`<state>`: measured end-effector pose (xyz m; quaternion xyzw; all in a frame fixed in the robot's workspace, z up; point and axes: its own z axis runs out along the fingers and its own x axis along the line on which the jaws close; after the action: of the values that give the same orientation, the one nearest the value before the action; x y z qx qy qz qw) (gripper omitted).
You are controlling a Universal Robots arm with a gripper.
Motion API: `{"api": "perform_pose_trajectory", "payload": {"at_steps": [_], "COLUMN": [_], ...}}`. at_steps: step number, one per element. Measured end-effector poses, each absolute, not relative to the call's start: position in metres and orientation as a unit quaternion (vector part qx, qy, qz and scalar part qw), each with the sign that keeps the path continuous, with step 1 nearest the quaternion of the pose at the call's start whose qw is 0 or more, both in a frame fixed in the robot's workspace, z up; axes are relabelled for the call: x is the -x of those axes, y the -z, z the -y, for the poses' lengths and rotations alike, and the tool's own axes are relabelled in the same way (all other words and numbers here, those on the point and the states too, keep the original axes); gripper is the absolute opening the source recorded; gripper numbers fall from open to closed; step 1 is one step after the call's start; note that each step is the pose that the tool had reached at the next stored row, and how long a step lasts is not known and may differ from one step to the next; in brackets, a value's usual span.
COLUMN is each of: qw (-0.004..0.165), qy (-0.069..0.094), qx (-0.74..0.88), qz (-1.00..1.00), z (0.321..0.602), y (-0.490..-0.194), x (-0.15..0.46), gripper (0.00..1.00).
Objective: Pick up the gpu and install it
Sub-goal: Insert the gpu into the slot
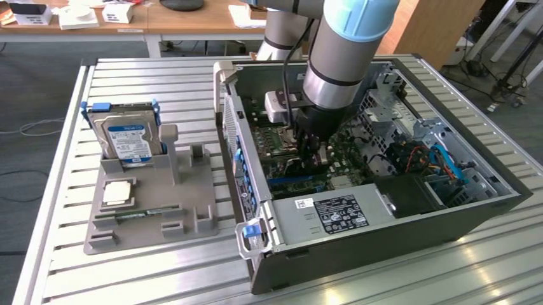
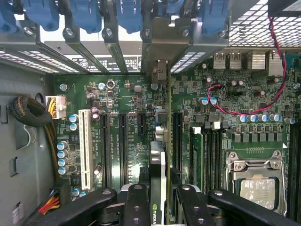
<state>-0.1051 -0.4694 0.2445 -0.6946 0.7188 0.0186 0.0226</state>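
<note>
Wrist view: the gpu is seen edge-on, clamped between the fingers of the hand. It is held upright just above the motherboard, with its metal bracket set against the rear slot openings. In the exterior view the hand is seen deep inside the open case, which lies on its side on the desk. Whether the card's edge is lined up over a slot cannot be told, since the slot beneath is hidden by the card itself. If the card were pressed down off-line, the connector could be jammed or the board bent. A bracket caught on the rear frame could tip the card in the grasp, and nearby capacitors could be struck.
</note>
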Motion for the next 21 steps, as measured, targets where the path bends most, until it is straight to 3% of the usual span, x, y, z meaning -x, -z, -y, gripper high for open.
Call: {"api": "perform_pose_trajectory", "payload": {"at_steps": [21], "qw": [0.022], "qy": [-0.018], "qx": [0.695], "qz": [-0.719], "z": [0.4691], "y": [-0.2447], "x": [0.1051], "gripper": [0.27]}}
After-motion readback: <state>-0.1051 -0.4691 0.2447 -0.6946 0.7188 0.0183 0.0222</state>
